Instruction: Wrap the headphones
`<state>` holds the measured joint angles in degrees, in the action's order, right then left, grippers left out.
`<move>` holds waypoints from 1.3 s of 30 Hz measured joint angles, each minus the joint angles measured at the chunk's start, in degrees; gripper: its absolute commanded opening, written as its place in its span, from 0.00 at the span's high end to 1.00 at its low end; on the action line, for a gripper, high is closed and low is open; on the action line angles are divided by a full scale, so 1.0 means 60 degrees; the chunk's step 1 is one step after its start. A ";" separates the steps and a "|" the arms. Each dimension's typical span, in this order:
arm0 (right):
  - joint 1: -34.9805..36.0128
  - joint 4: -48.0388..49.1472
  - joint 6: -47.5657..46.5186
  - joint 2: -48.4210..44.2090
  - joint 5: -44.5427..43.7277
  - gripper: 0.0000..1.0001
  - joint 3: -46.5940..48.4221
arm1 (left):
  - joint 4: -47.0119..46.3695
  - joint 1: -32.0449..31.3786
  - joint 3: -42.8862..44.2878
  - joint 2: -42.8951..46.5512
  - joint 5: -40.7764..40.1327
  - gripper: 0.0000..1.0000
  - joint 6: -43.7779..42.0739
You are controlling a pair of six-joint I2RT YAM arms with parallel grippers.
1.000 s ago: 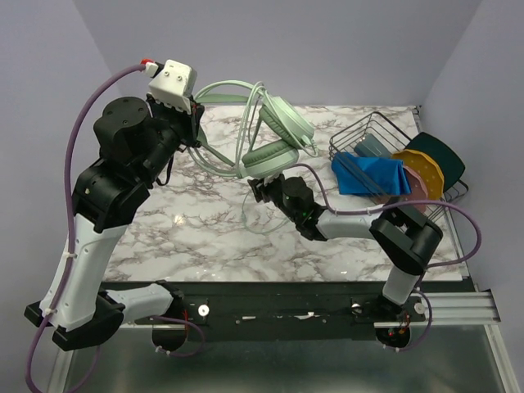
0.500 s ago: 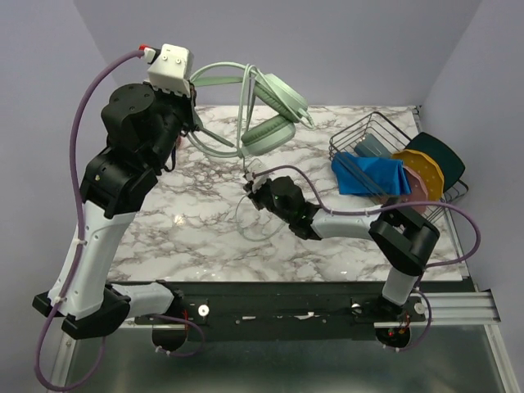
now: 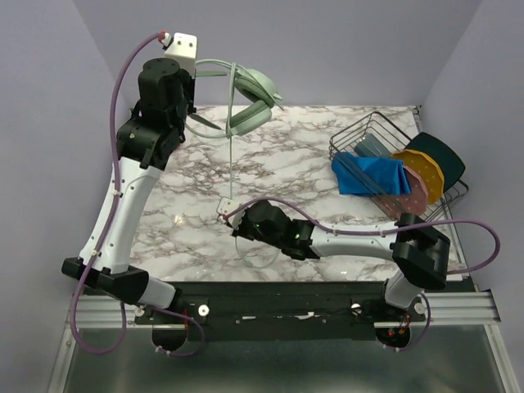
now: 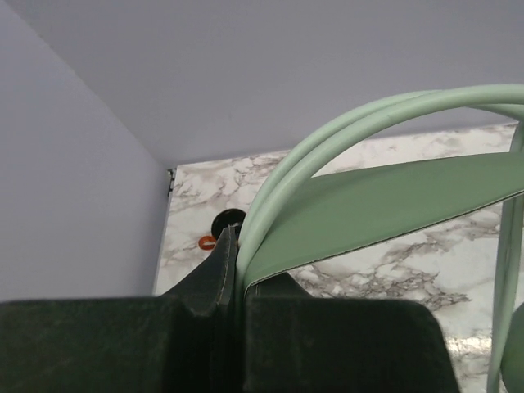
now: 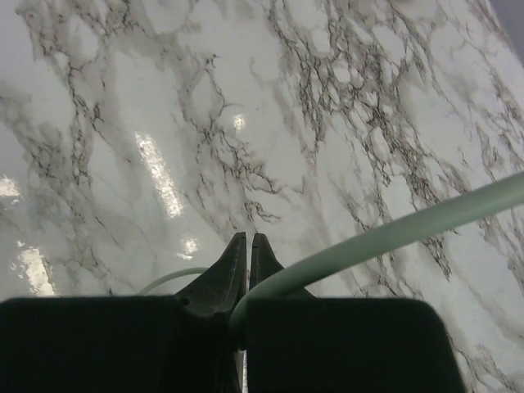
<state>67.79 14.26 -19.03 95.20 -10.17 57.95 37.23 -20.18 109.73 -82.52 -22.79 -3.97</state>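
White-veined marble tabletop (image 3: 303, 155) below, your left jaws pinch the pale mint-green over-ear headphones (image 3: 255, 84) aloft by the headband (image 4: 368, 119) and right jaws clamp the thin green cable (image 3: 232, 164), seemingly mid-wrap; next, wind it around.

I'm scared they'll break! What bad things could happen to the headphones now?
The cable runs straight from the raised headphones down to the right pincer; a pull might strain it or yank it free. The left pincer grips only the thin headband, so the headphones could slip and drop.
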 measured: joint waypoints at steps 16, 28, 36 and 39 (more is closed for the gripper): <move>0.0576 -0.3978 0.0324 -0.1934 0.0528 0.99 0.1137 | -0.4768 -0.0164 -0.6375 0.0477 -0.1002 1.00 -0.2809; -0.1129 -0.6819 0.1348 -0.2973 -0.1366 0.99 0.1151 | -0.6728 -0.1552 -0.9329 0.2204 -0.0688 1.00 -0.6007; -0.2586 -0.6685 0.0900 -0.2677 -0.2058 0.99 0.1439 | -0.5213 -0.2874 -0.9380 0.2776 0.0171 1.00 -0.5949; -0.2830 -0.6411 0.0532 -0.2284 -0.2331 0.98 0.1501 | -0.4670 -0.3151 -0.9307 0.2772 0.0131 1.00 -0.5577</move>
<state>50.81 -24.21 -15.84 81.49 -24.16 66.96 9.21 -39.09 53.89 -65.89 -22.00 -37.43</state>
